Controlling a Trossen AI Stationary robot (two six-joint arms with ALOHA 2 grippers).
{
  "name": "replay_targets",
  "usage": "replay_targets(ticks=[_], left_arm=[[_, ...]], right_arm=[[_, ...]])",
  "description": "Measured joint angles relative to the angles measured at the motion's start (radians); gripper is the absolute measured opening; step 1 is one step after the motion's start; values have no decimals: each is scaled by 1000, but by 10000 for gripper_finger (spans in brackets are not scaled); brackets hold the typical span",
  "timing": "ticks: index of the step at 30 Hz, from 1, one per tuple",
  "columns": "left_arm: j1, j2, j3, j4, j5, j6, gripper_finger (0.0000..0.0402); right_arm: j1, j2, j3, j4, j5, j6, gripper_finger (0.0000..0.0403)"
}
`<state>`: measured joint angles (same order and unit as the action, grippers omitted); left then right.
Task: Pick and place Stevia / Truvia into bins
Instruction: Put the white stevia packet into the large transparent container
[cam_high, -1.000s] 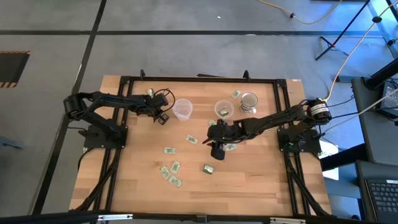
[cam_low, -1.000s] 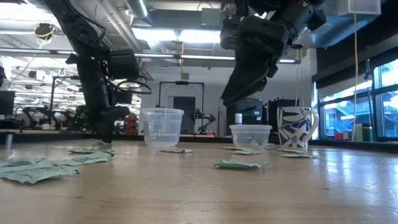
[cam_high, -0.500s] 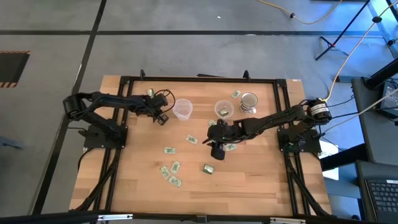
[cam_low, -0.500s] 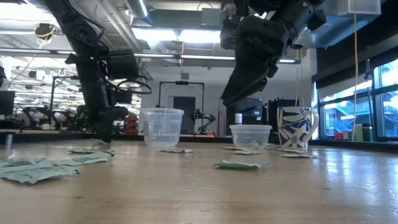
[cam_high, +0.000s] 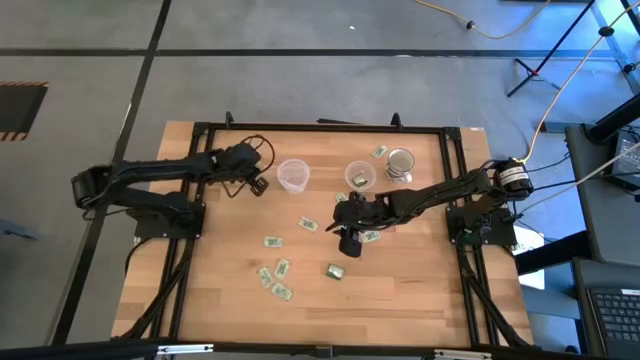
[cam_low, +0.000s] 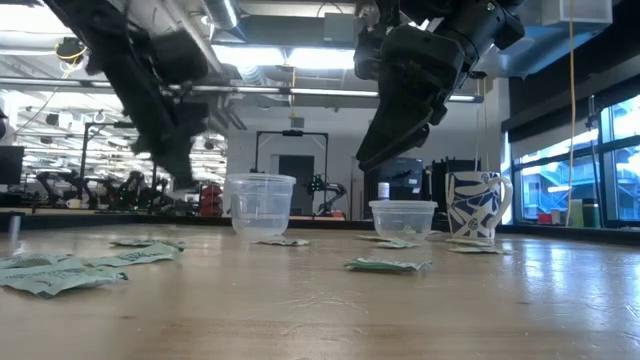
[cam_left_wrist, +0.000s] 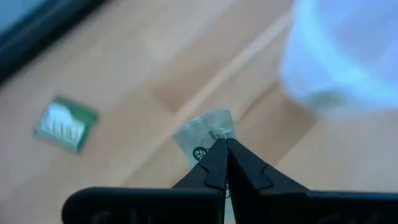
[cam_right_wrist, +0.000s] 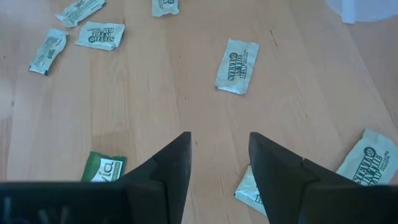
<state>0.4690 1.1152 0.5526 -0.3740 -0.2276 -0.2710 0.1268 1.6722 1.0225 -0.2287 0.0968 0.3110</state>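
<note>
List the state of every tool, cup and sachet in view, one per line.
left tool: shut on a sachet, lifted off the table
right tool: open, empty, above loose sachets
tall cup: upright
short cup: upright, sachets inside
mug: upright

Left arm: raised beside the left clear plastic cup (cam_high: 292, 175), its shoulder end now nearer the desk's left edge.
Left gripper (cam_left_wrist: 225, 144): lifted off the desk, jaws now pressed together on a small green-and-white paper sachet (cam_left_wrist: 205, 135).
Left gripper, low view (cam_low: 178, 160): raised and tilted.
</note>
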Motion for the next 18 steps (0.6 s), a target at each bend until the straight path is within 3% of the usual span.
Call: replay_targets(ticks=[8, 13, 18], left_arm=[[-74, -108, 2, 238, 5, 92, 2], [-137, -86, 2, 394, 119, 155, 2], [-170, -2, 2, 447, 92, 223, 2]], right_arm=[[-1, 0, 0, 0, 0, -3, 163], [-1, 0, 0, 0, 0, -5, 163], [0, 0, 0, 0, 0, -6, 163]])
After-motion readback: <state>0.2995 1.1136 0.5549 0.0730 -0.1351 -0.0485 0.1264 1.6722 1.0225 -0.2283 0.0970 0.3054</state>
